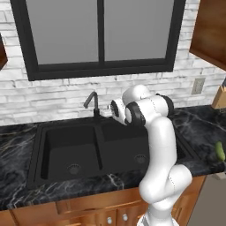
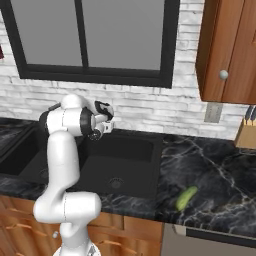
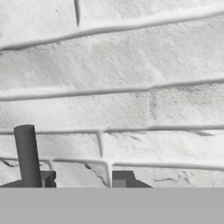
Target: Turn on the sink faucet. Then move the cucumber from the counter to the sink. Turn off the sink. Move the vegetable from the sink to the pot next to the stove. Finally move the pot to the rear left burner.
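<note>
Left base view puts one sink faucet (image 1: 92, 102), a slim black gooseneck, just above the middle of the frame, standing at the back rim of one black sink (image 1: 48, 130) with two basins and one round drain in each. The white arm's elbow and wrist rise directly right of the faucet, in front of the right basin.

One cucumber (image 1: 220, 151) lies at the far right edge of that frame on the black marble counter (image 1: 17, 145), well apart from the sink. In the right base view the same cucumber (image 2: 186, 198) sits in the lower middle-right, near the counter's (image 2: 220, 175) front edge and just right of the sink (image 2: 150, 172).

In the right base view the gripper (image 2: 102, 123) sits left of centre, over the back of the basin and pointed toward the brick wall (image 2: 150, 107). In the hand view two dark fingertips (image 3: 124, 179) rise at the bottom with a clear gap between them and nothing in it, so the jaws stand apart and hold nothing. One dark upright post, the faucet's handle lever, stands in the lower left of the hand view, just beside the left fingertip; contact cannot be told.

One dark-framed window (image 1: 99, 39) with two panes fills the top of the left base view. One knife block (image 2: 246, 131) and one wall socket (image 2: 213, 112) sit at the right of the right base view, under one wooden cabinet (image 2: 230, 50).
</note>
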You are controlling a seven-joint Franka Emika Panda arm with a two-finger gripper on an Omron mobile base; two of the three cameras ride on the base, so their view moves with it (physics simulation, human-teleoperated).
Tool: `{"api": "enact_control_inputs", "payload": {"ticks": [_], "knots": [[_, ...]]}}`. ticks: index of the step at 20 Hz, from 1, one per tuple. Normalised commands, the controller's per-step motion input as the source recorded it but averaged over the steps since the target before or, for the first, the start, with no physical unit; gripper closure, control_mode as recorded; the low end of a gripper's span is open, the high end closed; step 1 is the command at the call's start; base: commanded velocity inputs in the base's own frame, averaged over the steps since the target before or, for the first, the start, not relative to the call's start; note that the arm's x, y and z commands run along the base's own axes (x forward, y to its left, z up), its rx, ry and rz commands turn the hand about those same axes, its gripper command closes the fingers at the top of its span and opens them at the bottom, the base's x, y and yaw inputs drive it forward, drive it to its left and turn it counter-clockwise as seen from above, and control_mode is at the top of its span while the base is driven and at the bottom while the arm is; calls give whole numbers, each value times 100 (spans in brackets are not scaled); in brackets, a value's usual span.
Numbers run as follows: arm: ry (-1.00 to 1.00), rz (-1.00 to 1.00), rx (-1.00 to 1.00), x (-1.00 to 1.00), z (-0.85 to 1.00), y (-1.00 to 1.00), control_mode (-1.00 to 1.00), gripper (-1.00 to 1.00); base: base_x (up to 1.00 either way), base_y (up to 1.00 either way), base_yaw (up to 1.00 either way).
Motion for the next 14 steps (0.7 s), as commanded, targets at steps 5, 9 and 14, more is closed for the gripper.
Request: {"api": "enact_control_inputs", "payload": {"ticks": [5,9,14], "knots": [[1,-5,5,1,-26,-73,-100,100,0,0,0],[0,-5,6,0,-30,-72,-100,100,0,0,0],[1,-5,6,0,-33,-69,-100,100,0,0,0]]}}
